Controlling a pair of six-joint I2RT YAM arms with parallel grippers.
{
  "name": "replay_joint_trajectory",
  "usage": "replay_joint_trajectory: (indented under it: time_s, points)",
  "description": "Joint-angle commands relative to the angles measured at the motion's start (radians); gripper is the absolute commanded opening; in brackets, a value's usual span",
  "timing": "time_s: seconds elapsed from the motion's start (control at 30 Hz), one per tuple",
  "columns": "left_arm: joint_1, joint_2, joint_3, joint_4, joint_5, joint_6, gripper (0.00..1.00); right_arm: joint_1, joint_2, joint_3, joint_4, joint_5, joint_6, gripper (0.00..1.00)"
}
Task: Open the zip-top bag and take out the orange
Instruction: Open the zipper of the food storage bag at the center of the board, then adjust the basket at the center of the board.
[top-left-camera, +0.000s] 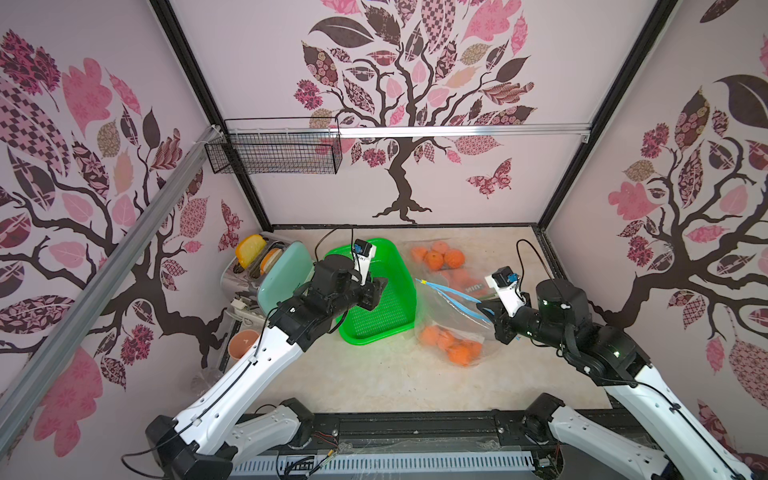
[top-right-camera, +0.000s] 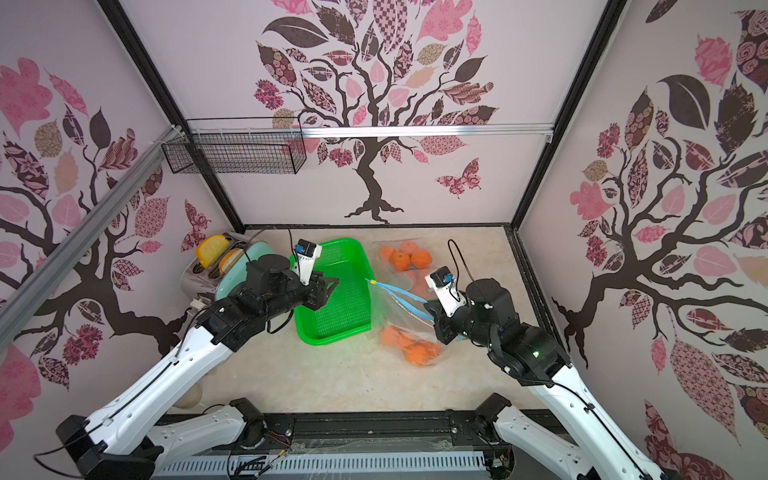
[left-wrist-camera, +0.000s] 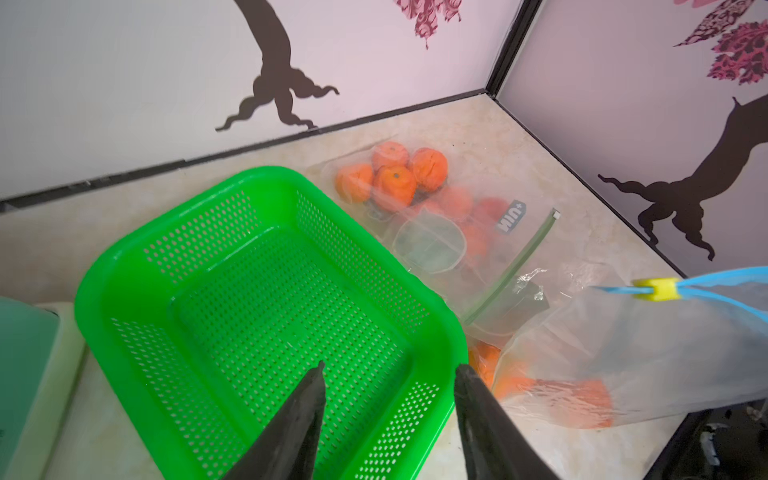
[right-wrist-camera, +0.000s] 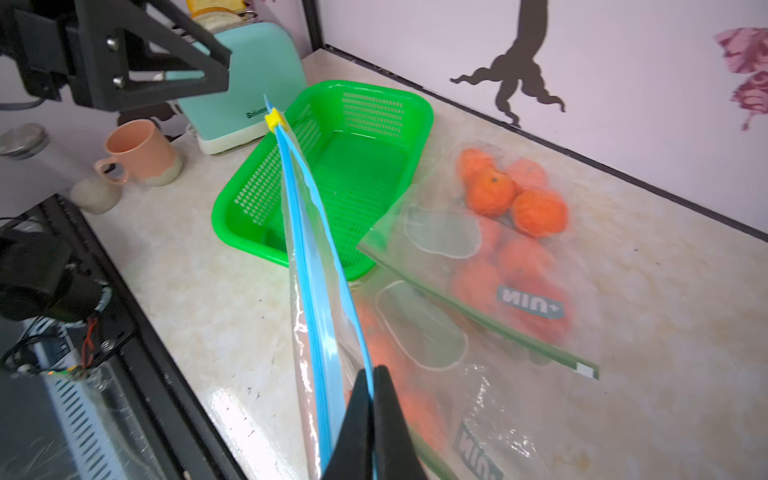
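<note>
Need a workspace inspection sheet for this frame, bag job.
Surface: table, no spills seen.
Job's things: blue-zip bag holding oranges, mouth parted, yellow slider at far end.
Clutter: green basket, empty; green-zip bag of oranges; toaster; mug.
Hands: left hand open above basket; right hand shut on blue-zip bag's strip.
Cables: black loops at both wrists, off the bag.
Surroundings: wire rack on back wall; tree wallpaper.

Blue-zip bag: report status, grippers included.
Right gripper shut on zipper edge of blue-zip bag. Left gripper open, empty, above green basket. Oranges inside bag, yellow slider at far end. Green-zip bag close behind it.
</note>
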Motion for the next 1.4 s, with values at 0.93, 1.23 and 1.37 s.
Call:
replay_joint_trajectory:
  time_s: [0.93, 1.23, 1.37]
  points:
    - [0.195, 0.226, -0.154, -0.541, -0.427, -0.342, 0.43, -0.066, 0.098, 0.0, 0.16, 0.415, -0.037, 0.0]
    - [0.203, 0.102, -0.143, -0.383, -0.081, -0.288, 0.44, -0.164, 0.186, 0.127, 0.25, 0.411, -0.052, 0.0]
    - [0.197, 0.028, -0.189, -0.255, 0.195, -0.264, 0.43, -0.217, 0.291, 0.213, 0.323, 0.411, -0.09, 0.0]
